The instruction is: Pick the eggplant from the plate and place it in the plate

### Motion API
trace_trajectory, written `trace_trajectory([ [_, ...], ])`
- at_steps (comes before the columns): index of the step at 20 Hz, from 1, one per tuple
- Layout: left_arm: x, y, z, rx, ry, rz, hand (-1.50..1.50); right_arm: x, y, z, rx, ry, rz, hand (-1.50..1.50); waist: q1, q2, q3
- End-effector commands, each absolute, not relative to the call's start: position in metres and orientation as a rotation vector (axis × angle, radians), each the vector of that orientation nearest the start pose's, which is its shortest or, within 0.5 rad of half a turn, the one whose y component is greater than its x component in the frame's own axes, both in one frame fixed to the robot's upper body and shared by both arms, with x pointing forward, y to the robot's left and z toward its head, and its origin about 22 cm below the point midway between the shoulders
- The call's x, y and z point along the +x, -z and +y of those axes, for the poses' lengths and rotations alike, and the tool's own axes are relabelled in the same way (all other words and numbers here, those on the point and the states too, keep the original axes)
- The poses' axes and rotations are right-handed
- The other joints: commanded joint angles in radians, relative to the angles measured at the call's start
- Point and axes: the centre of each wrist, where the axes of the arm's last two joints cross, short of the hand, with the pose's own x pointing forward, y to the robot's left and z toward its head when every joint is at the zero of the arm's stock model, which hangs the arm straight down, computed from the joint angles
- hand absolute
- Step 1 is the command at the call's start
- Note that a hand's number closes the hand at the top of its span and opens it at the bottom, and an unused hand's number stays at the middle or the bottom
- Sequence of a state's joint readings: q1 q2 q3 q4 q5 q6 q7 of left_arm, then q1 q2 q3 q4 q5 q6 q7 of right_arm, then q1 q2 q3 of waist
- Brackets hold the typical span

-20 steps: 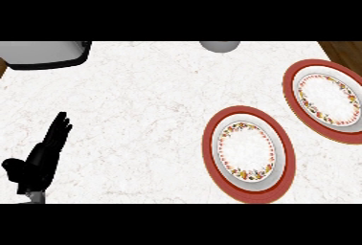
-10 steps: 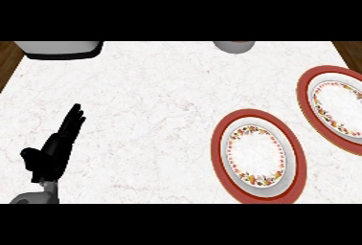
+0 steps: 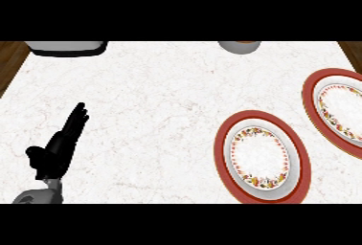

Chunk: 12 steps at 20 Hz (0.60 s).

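We find no eggplant anywhere on the white marble counter point(image 3: 163, 100), so we cannot say where it lies. Both plates show bare centres. The nearer round plate with a red rim and a flowered band point(image 3: 262, 157) sits toward the counter's front edge, right of the middle. The second plate of the same red-rimmed pattern point(image 3: 342, 112) lies at the right edge, partly cut off by the view, just beside the first without touching it.

Judging from this, we cannot tell how far the task has gone. Nothing is held and nothing rests on either plate, so either the pick has not begun or the eggplant sits outside what we see. We would not call any step done.

Our left hand, black with straight fingers point(image 3: 62, 143), shows near the counter's front left corner, fingers pointing away toward the back edge. It is open, holds nothing and touches no object. It is well apart from both plates, with a wide stretch of bare marble between. Our right hand does not show at all.

At the back edge we see a grey, dark-based object point(image 3: 67, 47) near the left corner and a pale grey round vessel point(image 3: 239, 46) right of the middle, both cut off by the view.
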<state>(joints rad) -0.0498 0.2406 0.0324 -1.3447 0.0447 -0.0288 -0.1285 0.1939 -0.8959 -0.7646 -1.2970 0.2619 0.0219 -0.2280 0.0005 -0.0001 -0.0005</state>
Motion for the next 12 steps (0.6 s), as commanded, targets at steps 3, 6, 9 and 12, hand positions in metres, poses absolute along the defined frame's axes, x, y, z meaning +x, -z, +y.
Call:
trace_trajectory([
  [3, 0.257, 0.008, 0.31, 0.145, 0.162, -1.534, 0.0, 0.187, -0.181, -0.542, -1.31, -0.413, -1.318, 1.5, 0.018, 0.003, 0.001],
  [6, 0.247, 0.017, 0.302, 0.136, 0.166, -1.542, 0.0, 0.21, -0.159, -0.521, -1.269, -0.393, -1.338, 1.5, 0.014, 0.001, 0.0],
  [9, 0.249, 0.014, 0.311, 0.143, 0.159, -1.517, 0.0, 0.233, -0.153, -0.504, -1.25, -0.408, -1.357, 1.5, 0.01, 0.001, 0.0],
  [12, 0.252, 0.01, 0.292, 0.123, 0.173, -1.526, 0.0, 0.269, -0.127, -0.493, -1.217, -0.409, -1.346, 1.5, 0.024, 0.004, 0.001],
])
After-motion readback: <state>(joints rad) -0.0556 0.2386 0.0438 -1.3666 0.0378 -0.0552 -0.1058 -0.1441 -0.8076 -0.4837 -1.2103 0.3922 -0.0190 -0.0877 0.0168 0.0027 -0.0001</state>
